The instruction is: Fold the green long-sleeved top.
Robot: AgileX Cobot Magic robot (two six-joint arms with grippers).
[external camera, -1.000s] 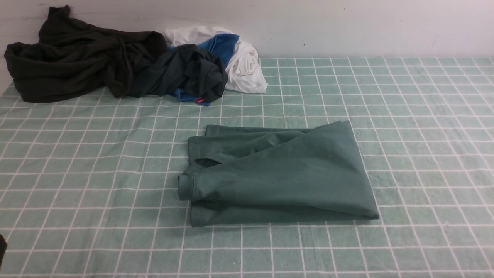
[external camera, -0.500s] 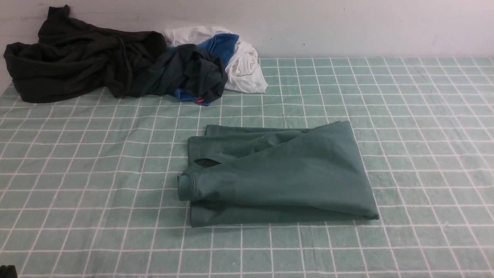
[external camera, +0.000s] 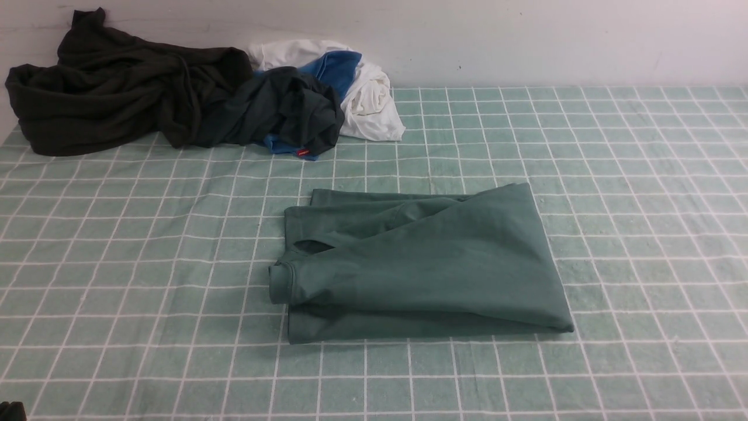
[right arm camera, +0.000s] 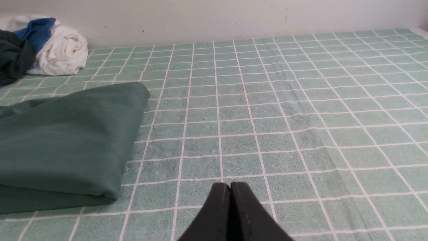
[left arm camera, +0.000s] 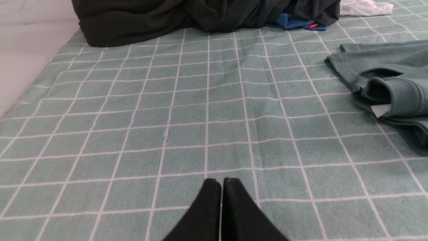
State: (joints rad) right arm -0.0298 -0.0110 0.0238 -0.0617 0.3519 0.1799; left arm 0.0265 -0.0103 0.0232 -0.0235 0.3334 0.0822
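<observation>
Mid-table position: the green long-sleeved top (external camera: 421, 266) lies folded into a compact packet on the checked cloth (external camera: 613, 193), roughly centred between both arms.
Fold state: layers stacked, a cuff (external camera: 280, 283) and neck opening facing the robot's left; judged largely folded already.
Material: soft jersey, light and limp; judged to sag and unfold if lifted from a single point.
Surface grip: cloth on cloth, so dragging likely shifts the layers rather than sliding the whole packet.
Hold points: the thick folded edge on the robot's right (right arm camera: 110, 194) and the cuff-side edge (left arm camera: 354, 85) offer the firmest pinch through all layers; the white label (left arm camera: 381, 109) is no hold point.
Left gripper (left arm camera: 221, 182): jaws pressed together, holding nothing, low over bare cloth, well apart from the top.
Right gripper (right arm camera: 230, 185): jaws pressed together, holding nothing, near the packet's right edge but not touching it.
Surroundings: black-brown garment (external camera: 105, 88), dark green garment (external camera: 280, 108), blue garment (external camera: 336, 64) and white garment (external camera: 368, 99) heaped at the far left by the wall (external camera: 526, 35).
Obstructions: none between either gripper and the top; the heap stands well apart from it.
</observation>
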